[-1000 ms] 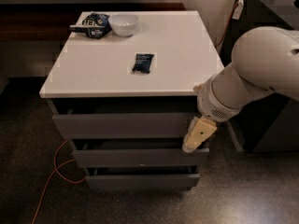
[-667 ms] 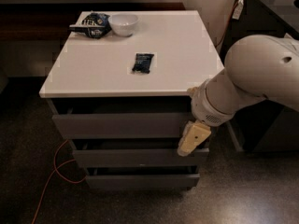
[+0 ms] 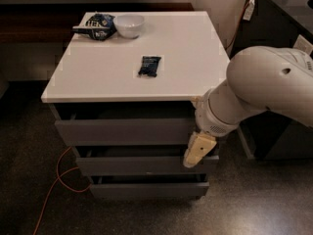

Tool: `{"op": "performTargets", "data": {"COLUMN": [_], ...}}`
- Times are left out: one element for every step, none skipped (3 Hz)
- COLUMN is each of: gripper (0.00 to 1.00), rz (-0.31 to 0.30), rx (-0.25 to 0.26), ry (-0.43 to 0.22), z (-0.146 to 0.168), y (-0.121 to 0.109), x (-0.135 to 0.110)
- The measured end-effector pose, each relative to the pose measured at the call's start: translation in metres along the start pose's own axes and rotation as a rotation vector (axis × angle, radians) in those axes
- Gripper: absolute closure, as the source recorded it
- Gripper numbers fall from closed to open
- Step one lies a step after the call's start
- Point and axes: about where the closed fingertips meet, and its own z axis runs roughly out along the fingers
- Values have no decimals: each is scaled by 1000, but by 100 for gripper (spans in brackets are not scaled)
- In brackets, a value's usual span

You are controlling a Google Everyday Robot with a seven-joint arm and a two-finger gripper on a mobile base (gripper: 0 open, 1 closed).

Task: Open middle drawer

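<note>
Camera view, gripper (image 3: 194, 154) at middle drawer (image 3: 132, 165) front

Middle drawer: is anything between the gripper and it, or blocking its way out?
Nothing visible does. The gripper is at the right end of the middle drawer, by its top edge. The orange cable lies lower, off to the left.

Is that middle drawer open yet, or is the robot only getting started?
Only getting started. Done: the gripper is at the right end of the middle drawer, by its upper edge. In hand: moving into place there, still open and holding nothing. Left: the whole pull; the drawer's front shows only a thin dark gap above it, not drawn out.
</note>
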Motion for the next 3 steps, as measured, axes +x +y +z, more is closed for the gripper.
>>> {"op": "performTargets", "data": {"gripper": [0,0,0], "rz": [-48,-186,-183], "rx": [-5,134,131], "ry": [-18,-104,-104], "z": [30,125,128], "y": [17,46,45], "x": [5,13,14]}}
